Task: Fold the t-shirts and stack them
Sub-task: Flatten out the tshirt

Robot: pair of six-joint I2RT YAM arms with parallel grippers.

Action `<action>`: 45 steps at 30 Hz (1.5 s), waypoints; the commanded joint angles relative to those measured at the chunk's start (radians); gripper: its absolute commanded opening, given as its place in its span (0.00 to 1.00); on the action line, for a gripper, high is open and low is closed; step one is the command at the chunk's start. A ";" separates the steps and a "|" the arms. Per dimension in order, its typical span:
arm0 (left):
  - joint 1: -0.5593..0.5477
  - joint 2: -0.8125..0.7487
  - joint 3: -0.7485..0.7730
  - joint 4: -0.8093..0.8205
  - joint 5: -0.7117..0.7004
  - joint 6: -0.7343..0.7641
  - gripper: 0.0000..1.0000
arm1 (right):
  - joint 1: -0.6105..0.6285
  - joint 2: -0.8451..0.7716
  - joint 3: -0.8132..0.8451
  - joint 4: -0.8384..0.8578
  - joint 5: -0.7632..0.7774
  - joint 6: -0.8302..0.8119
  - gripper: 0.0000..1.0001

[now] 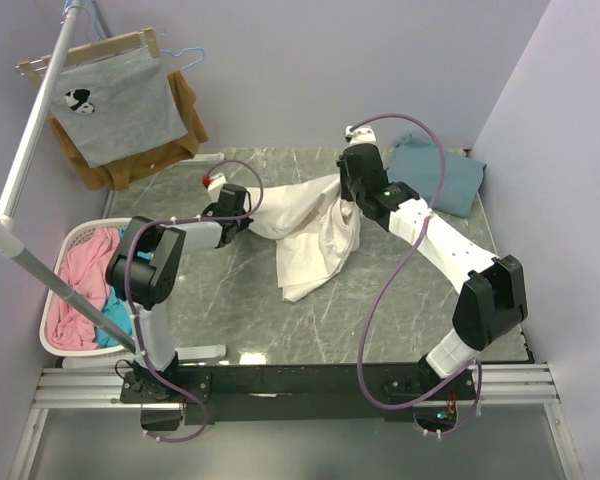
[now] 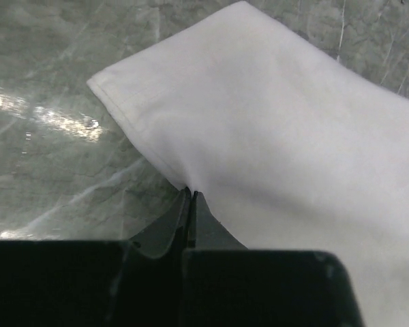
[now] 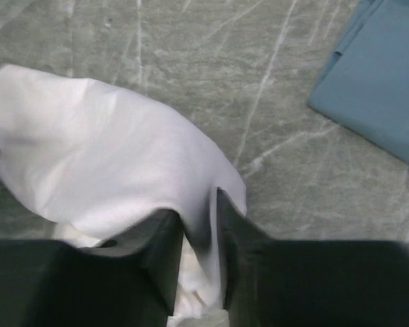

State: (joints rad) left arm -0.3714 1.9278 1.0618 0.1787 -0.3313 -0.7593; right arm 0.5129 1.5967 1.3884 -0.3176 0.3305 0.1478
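Observation:
The white t-shirt hangs stretched between both grippers over the middle of the marble table, its lower part trailing onto the surface. No red logo shows. My left gripper is shut on its left edge; in the left wrist view the jaws pinch the cloth. My right gripper is opening slightly at its right part; cloth bunches between the fingers. The folded teal-blue t-shirt lies at the back right corner, and also shows in the right wrist view.
A white laundry basket with pink and teal clothes stands off the table's left edge. A grey shirt over a brown garment hangs on a hanger at the back left. A white rail crosses the left side.

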 commanded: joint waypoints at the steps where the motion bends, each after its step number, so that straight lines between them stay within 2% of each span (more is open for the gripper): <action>1: 0.020 -0.171 0.087 -0.096 0.028 0.084 0.01 | 0.006 -0.066 -0.051 -0.017 0.092 0.038 0.45; 2: 0.022 -0.194 0.099 -0.111 0.031 0.098 0.01 | 0.004 -0.076 -0.064 -0.023 0.111 0.044 0.51; 3: 0.028 -0.241 0.113 -0.125 0.041 0.104 0.01 | 0.006 -0.081 -0.092 -0.028 0.131 0.061 0.65; 6: 0.041 -0.332 0.148 -0.156 0.069 0.120 0.01 | 0.004 -0.110 -0.133 -0.063 0.220 0.114 0.85; 8: 0.046 -0.366 0.179 -0.176 0.078 0.129 0.01 | 0.006 -0.153 -0.158 -0.077 0.202 0.134 0.93; 12: 0.058 -0.430 0.225 -0.217 0.107 0.144 0.01 | 0.013 -0.236 -0.242 -0.055 0.079 0.163 0.98; 22: 0.060 -0.428 0.332 -0.275 0.161 0.161 0.01 | 0.065 -0.369 -0.362 0.012 -0.166 0.161 1.00; 27: 0.060 -0.447 0.313 -0.283 0.143 0.161 0.01 | 0.065 -0.311 -0.362 -0.006 -0.226 0.167 1.00; 32: 0.060 -0.463 0.297 -0.286 0.140 0.163 0.01 | 0.072 -0.227 -0.377 0.041 -0.390 0.196 0.99; 38: 0.060 -0.467 0.283 -0.286 0.146 0.158 0.01 | 0.104 -0.100 -0.407 0.118 -0.302 0.239 0.92; 45: 0.060 -0.467 0.265 -0.292 0.143 0.158 0.01 | 0.116 0.081 -0.318 0.138 -0.260 0.231 0.81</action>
State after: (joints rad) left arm -0.3145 1.5021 1.3384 -0.1406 -0.1944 -0.6163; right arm 0.6220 1.6165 1.0019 -0.2298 0.0372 0.3733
